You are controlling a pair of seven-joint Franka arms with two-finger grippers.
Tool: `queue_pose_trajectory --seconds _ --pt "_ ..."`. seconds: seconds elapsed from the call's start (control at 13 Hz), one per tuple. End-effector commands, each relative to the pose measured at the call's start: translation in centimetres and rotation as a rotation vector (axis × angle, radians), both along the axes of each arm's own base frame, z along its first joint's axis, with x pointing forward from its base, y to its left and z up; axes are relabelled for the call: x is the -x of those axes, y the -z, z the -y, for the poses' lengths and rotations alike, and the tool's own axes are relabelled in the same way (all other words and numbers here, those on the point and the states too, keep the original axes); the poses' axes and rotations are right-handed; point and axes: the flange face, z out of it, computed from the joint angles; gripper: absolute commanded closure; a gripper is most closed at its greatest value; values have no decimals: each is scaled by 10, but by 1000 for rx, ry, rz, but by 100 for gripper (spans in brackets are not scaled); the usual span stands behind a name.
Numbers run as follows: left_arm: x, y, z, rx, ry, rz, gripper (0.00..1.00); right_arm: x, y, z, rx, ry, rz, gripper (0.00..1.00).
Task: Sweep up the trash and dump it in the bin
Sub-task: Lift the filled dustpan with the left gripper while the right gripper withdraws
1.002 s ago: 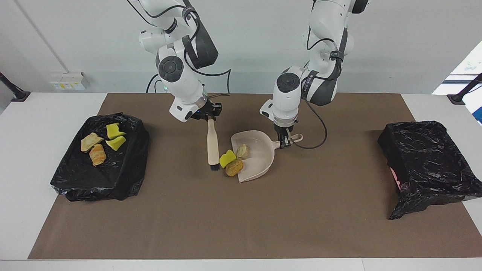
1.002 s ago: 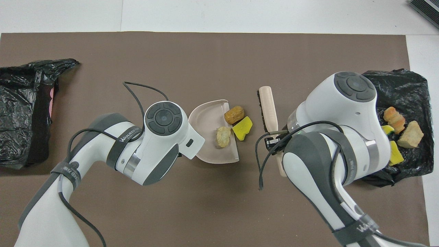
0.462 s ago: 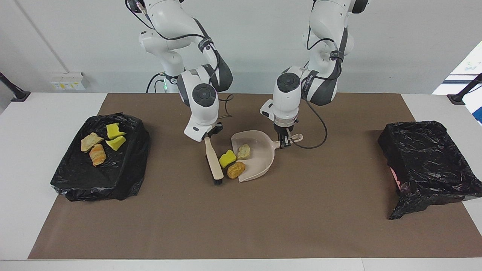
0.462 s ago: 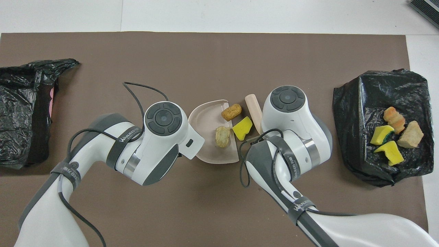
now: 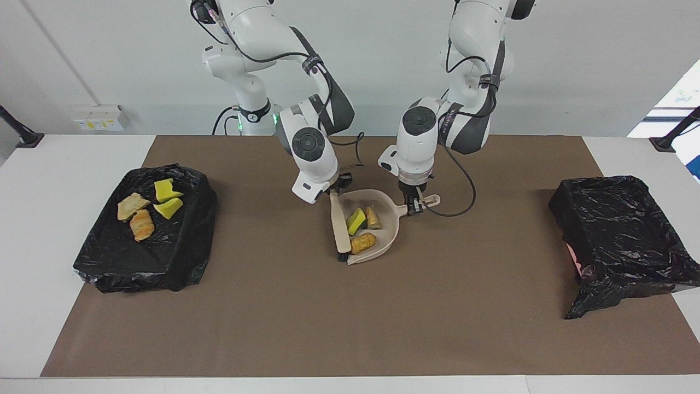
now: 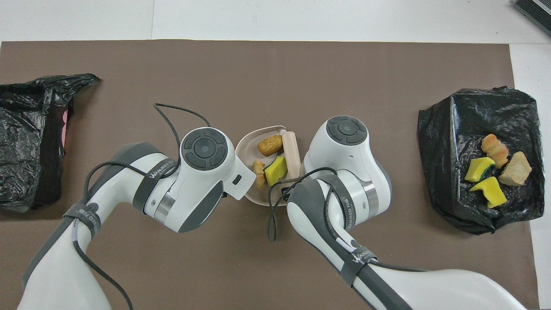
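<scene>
Your brush (image 5: 340,229) has swept three trash lumps (image 5: 362,242) into the dustpan (image 5: 383,235); right gripper (image 5: 334,189) clamps it there as a wall, left gripper (image 5: 416,204) pinning the handle.

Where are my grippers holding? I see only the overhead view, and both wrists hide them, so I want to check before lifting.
Observer: The left gripper is shut on the handle of the beige plastic dustpan, just short of its ring end.
Operator: And the right one?
Observer: The right gripper is shut on the upper end of the beige-handled brush, which slants down to the pan's open mouth.
Operator: Is the pan off the table?
Observer: It appears to lie flat on the brown mat, not lifted.
</scene>
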Motion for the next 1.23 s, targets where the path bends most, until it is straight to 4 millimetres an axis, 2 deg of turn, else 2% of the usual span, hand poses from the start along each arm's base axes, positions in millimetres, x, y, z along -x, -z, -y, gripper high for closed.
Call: queue_pose_trajectory --seconds 0.0,0.15,0.31,0.62,0.69,0.85,1.0,1.16 --pt "5 -1 -16 -10 -2 7 100 8 -8 -14 -38 37 -22 100" --pt "-1 -2 -23 -5 -15 7 100 8 -18 -10 -21 -7 8 100" --pt "-6 -3 -27 -1 -9 8 100 11 -38 -1 69 -62 57 100" --pt "-20 -13 -47 42 19 -4 100 27 -110 33 130 15 72 100" --pt "-27 -16 -58 52 16 -10 100 34 -124 36 145 36 66 100" --pt "-35 -28 -77 73 22 -3 100 59 -140 30 187 93 55 100" --pt "-43 -42 -100 123 28 -2 100 99 -137 7 199 118 59 100" --pt "-52 -59 -133 139 38 -3 100 137 -128 -11 135 149 41 100"
